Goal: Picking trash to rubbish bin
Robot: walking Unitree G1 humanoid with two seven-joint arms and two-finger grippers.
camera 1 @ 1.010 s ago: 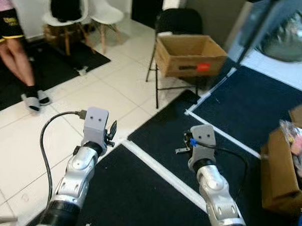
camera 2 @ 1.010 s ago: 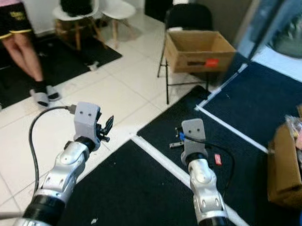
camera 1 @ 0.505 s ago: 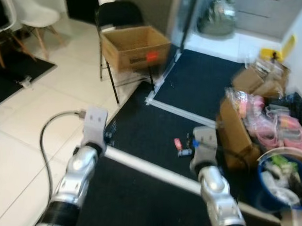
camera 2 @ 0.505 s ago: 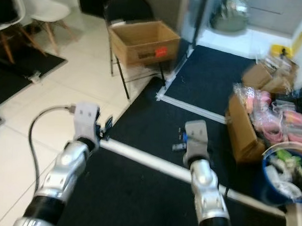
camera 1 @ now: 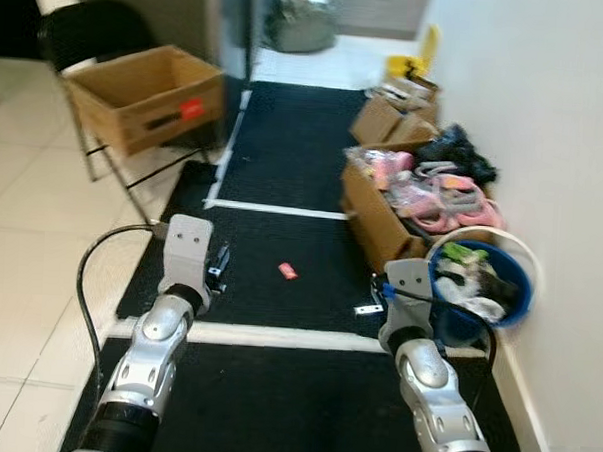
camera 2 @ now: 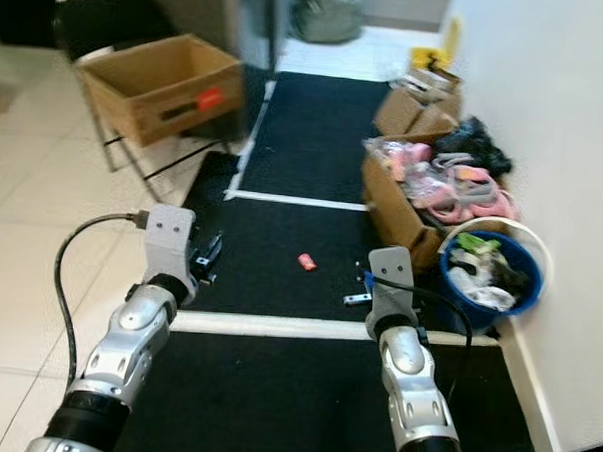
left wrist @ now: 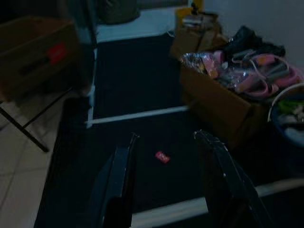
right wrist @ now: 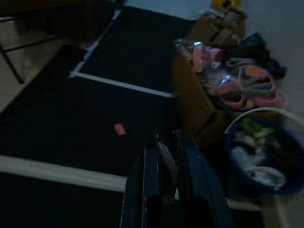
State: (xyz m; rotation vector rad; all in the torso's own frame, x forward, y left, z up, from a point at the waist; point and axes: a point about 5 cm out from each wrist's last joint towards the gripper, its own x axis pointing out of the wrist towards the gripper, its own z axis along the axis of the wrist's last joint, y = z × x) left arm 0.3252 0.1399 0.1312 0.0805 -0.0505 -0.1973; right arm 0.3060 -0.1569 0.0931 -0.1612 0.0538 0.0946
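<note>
A small red piece of trash [camera 1: 287,271] lies on the black mat [camera 1: 283,185], ahead of and between my two arms. The blue rubbish bin [camera 1: 514,295], white-rimmed and holding several scraps, stands by the wall at the right. My left gripper [left wrist: 166,142] hovers open above the mat, with the red piece [left wrist: 162,156] showing between its fingers further off. My right gripper [right wrist: 167,142] hangs just left of the bin [right wrist: 280,185], its fingers close together with a small pale scrap [camera 1: 366,309] seemingly pinched between them.
A brown box of pink and mixed items [camera 1: 382,225] sits against the wall beyond the bin, with more boxes [camera 1: 391,115] behind it. A cardboard box on a black chair [camera 1: 137,104] stands at the left. White tape lines [camera 1: 277,335] cross the mat.
The whole view has swung right, away from the tiled floor, the chairs and the person, toward the wall, the boxes and the bin. Both arms have moved a little.
</note>
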